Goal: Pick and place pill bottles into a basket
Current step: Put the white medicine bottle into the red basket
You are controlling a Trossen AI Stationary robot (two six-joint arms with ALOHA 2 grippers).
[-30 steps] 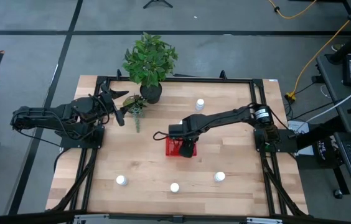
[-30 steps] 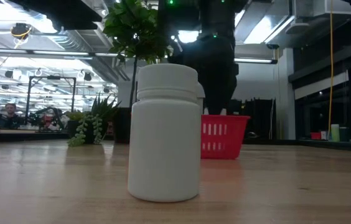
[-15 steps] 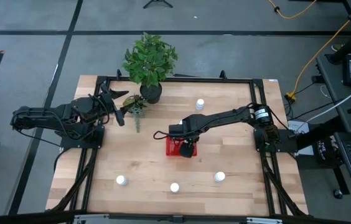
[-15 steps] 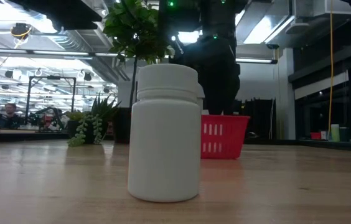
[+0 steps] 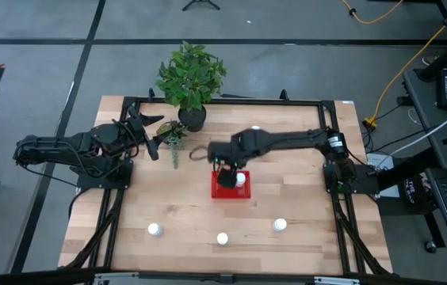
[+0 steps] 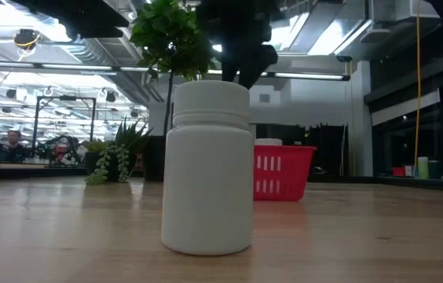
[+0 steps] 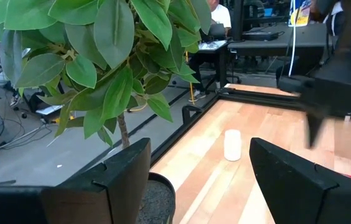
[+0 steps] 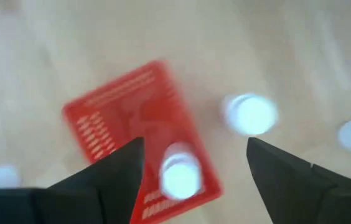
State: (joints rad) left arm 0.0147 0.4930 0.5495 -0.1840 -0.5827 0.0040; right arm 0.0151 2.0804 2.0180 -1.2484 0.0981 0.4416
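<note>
pill bottle sits in basket; right gripper hovers above, fingers spread.

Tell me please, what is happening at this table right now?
The robot is collecting pill bottles into the red basket. The right claw hangs open above the basket, where one bottle already lies. Three bottles stand along the table's near side and another stands near the back. The left claw waits open by the potted plant.

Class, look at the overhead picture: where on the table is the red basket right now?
In the high view, the red basket sits near the table's middle, just below the right gripper, with one pill bottle inside it.
</note>
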